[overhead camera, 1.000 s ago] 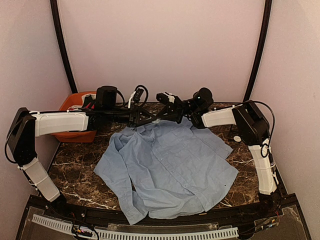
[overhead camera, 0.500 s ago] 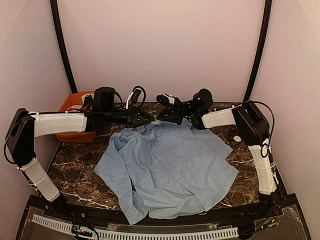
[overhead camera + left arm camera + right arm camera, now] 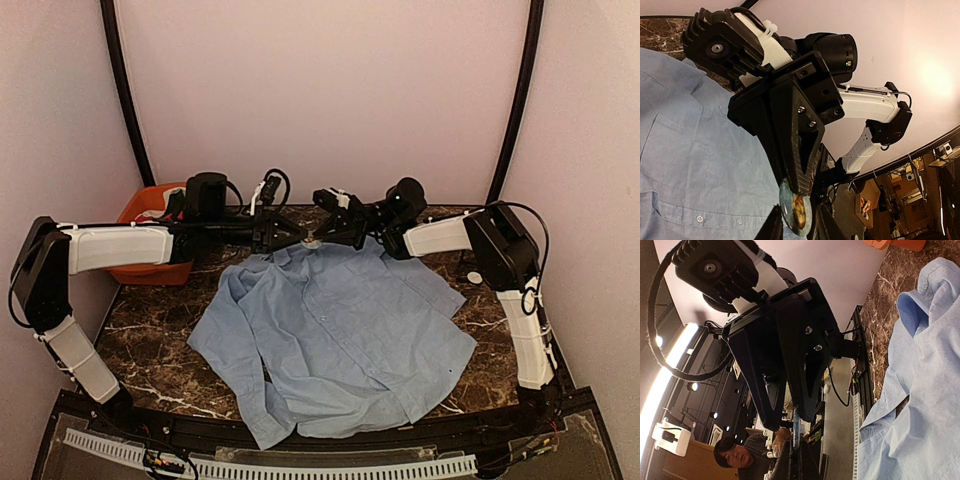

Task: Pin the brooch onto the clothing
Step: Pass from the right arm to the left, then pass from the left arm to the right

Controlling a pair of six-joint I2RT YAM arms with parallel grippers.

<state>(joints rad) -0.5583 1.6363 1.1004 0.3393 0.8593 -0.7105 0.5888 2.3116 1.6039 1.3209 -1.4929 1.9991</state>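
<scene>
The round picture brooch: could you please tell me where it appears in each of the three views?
Top external: round picture brooch, upper centre, at the far edge of the light blue button-up shirt.
Left wrist: bottom centre, face-on.
Right wrist: bottom centre, seen edge-on.
Shared landmark: that shirt.

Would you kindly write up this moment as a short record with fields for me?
clothing: light blue button-up shirt, spread out front-up on the dark marble table
brooch: small round pictured brooch, held between the two grippers near the shirt's collar, not yet pinned
right gripper: shut on the brooch
left gripper: fingers on either side of the brooch, contact unclear
other: orange bin at the far left corner
</scene>
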